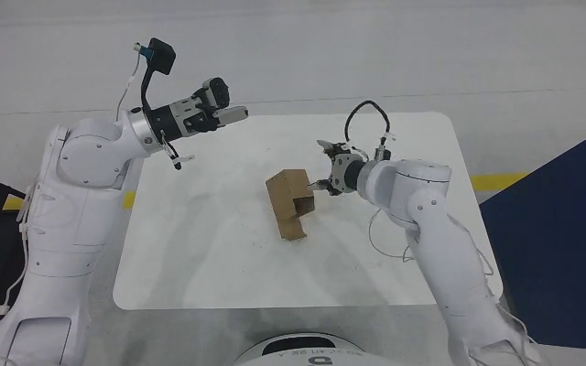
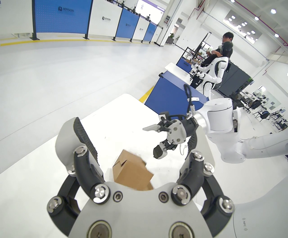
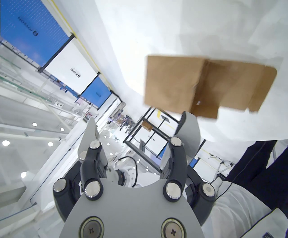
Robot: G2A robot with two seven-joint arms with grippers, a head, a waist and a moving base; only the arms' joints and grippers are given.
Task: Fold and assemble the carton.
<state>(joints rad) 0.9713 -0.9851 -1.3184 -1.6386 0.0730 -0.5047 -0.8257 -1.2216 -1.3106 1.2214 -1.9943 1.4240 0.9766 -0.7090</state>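
The left gripper (image 1: 229,105) is hovering over the far left corner of the white surface (image 1: 201,247), its fingers spread wide and holding nothing. The brown carton (image 1: 291,203), partly folded, is lying near the middle. The right gripper (image 1: 320,166) is sitting just beside the carton's right side, fingers apart and empty.

**Robotics laboratory in a large industrial hall.** A wide, glossy pale floor (image 2: 56,67) is marked with yellow lane lines (image 1: 499,181). Freestanding blue-and-white partition panels (image 2: 63,15) fence off the bays. The white worktable (image 1: 201,238) stands on open floor. Past a blue divider (image 2: 171,94), a second white humanoid robot (image 2: 216,69) stands at another bench. Farther back, office chairs (image 2: 256,104) and desks sit under a high ceiling with rows of recessed ceiling lights (image 2: 245,23).
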